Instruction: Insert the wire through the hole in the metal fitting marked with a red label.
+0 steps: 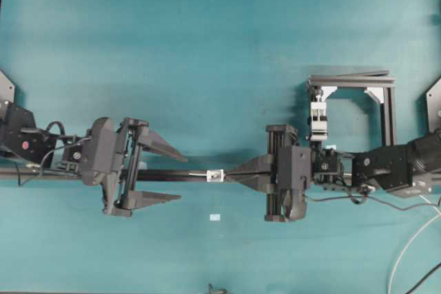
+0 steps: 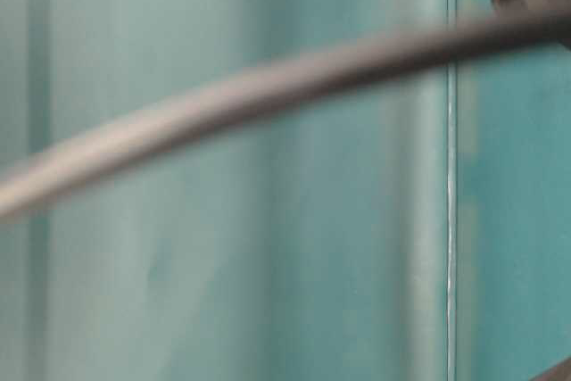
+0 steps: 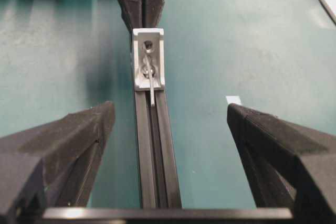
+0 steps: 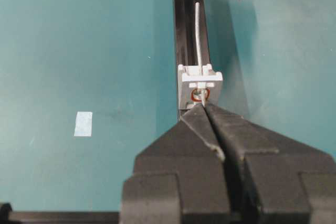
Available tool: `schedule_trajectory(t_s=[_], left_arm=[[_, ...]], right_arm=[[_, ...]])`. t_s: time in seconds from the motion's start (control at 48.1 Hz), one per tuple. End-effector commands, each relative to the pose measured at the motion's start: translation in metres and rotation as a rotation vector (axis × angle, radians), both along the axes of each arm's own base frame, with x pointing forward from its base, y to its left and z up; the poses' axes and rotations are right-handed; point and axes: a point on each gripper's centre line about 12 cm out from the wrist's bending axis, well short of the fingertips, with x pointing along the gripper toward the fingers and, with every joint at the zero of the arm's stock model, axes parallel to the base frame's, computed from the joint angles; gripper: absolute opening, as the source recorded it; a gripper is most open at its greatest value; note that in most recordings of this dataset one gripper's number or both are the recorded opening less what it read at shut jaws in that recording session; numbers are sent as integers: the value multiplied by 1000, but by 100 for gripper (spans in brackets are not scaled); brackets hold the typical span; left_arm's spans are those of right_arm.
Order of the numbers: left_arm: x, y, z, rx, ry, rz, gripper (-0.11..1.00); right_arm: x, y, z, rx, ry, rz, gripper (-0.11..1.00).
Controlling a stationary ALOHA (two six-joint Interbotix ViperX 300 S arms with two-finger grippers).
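The wire (image 4: 197,35) is thin, light and stiff, with a slight bend; it passes through the hole (image 4: 199,95) of the metal fitting (image 4: 200,85), which sits on the black rail (image 3: 155,156) on the teal table (image 1: 207,32). The hole carries a red ring on the right arm's side. From the left wrist view, a short end of the wire shows out of the fitting's face and lies along the rail groove. Judgement: the wire should resist buckling if gripped close to the fitting, and the protruding end is the sound place to take hold for pulling it further. The right gripper (image 4: 203,109) is closed, its tips meeting at the wire just behind the fitting, the arm lying along the rail. The left gripper (image 1: 176,178) stands wide apart, empty, astride the rail and short of the fitting.
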Motion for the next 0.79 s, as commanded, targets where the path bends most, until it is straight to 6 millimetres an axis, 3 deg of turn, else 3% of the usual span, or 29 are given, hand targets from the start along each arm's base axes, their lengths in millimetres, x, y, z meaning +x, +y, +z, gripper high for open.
schedule_trajectory(t_s=[0.0,0.229,0.52,0.582,0.666,0.77], left_arm=[[10,-1,6,-13,-17,10,53],[22,1,8,-20,-3,25,52],[24,1,7,-25,16,28,50],[24,1,7,-39,21,31,41],[24,2,8,-54,22,35,19],[23,2,11,-57,15,32,1]], right_arm=[[6,-1,10,7,-32,-6,-1],[5,-2,9,7,-26,-8,-1],[5,-2,8,7,-23,-7,-1],[5,-2,9,8,-25,-7,-1],[5,-2,9,8,-25,-7,-1],[5,-2,8,7,-23,-7,-1]])
